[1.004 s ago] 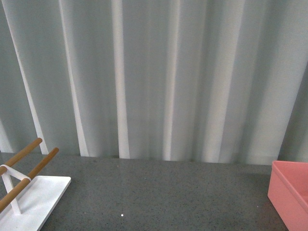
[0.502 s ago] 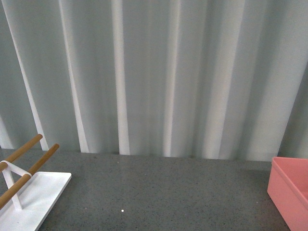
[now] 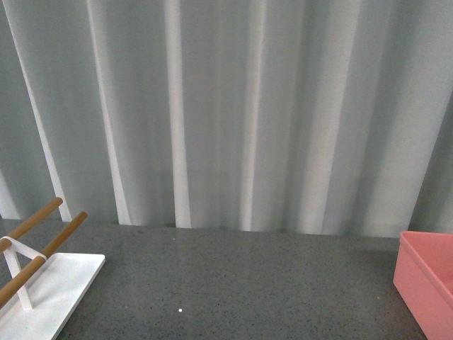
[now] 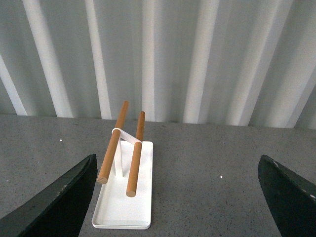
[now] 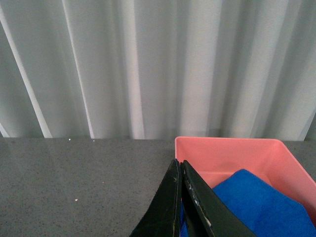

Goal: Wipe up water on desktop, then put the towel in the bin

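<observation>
Although no water can be made out on the wide dark grey speckled stone-like table (image 3: 241, 283), the wiping step is judged to be done, since the bright blue soft microfibre towel (image 5: 261, 205) is seen lying inside the salmon-pink rectangular plastic bin (image 5: 232, 148). In the right wrist view, the right gripper (image 5: 181, 197) is shown with its black jaws pressed together just beside the bin's near wall; a little blue is seen at its base, but whether cloth is pinched there cannot be told. The left gripper (image 4: 177, 197) is held wide apart and empty, facing the white flat rack with two wooden rods (image 4: 126, 168), which stands well apart from the bin. Little is judged to be left, perhaps only a release and a retreat from the bin.
</observation>
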Motion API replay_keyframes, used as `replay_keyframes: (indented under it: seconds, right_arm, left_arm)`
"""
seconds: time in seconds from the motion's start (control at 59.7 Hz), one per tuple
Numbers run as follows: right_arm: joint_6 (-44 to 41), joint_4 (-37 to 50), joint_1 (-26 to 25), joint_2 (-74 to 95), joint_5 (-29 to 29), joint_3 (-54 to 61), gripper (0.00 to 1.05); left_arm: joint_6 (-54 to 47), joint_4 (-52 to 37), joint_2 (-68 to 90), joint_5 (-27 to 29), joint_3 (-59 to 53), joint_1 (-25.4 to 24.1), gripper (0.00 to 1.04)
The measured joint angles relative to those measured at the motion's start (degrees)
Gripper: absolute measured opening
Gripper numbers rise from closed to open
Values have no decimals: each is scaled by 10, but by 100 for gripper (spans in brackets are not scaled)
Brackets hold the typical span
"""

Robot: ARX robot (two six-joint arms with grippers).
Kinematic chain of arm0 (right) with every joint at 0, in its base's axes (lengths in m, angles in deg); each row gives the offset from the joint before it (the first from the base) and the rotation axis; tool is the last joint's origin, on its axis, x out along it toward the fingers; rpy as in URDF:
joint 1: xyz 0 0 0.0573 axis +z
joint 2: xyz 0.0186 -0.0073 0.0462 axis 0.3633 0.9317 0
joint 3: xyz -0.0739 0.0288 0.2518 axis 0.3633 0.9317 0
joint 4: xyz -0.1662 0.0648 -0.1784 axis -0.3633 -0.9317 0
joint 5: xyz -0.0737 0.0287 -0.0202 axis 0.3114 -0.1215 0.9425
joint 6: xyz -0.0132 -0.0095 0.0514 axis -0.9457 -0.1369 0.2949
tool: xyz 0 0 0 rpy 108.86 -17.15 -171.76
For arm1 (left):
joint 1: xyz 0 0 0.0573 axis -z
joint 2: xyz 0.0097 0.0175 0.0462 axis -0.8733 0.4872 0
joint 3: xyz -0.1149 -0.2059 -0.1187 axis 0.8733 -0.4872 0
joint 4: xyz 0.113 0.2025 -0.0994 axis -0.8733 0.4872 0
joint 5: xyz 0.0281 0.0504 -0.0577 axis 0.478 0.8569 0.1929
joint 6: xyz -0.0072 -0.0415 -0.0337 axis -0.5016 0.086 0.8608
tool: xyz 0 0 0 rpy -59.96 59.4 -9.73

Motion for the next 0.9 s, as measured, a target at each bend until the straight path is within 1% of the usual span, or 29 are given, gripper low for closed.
replay_keyframes:
  seconds: [0.352, 0.653, 0.753, 0.904]
  right_arm:
    - [0, -80, 0, -82, 0, 0, 3]
    - [0, -126, 0, -129, 0, 0, 3]
    - [1, -221, 0, -204, 1, 0, 3]
    - [2, -228, 0, -226, 2, 0, 3]
  left_arm:
    - [0, 0, 0, 0, 0, 0, 98]
    - [0, 0, 0, 0, 0, 0, 98]
    - [0, 0, 0, 0, 0, 0, 98]
    - [0, 0, 0, 0, 0, 0, 98]
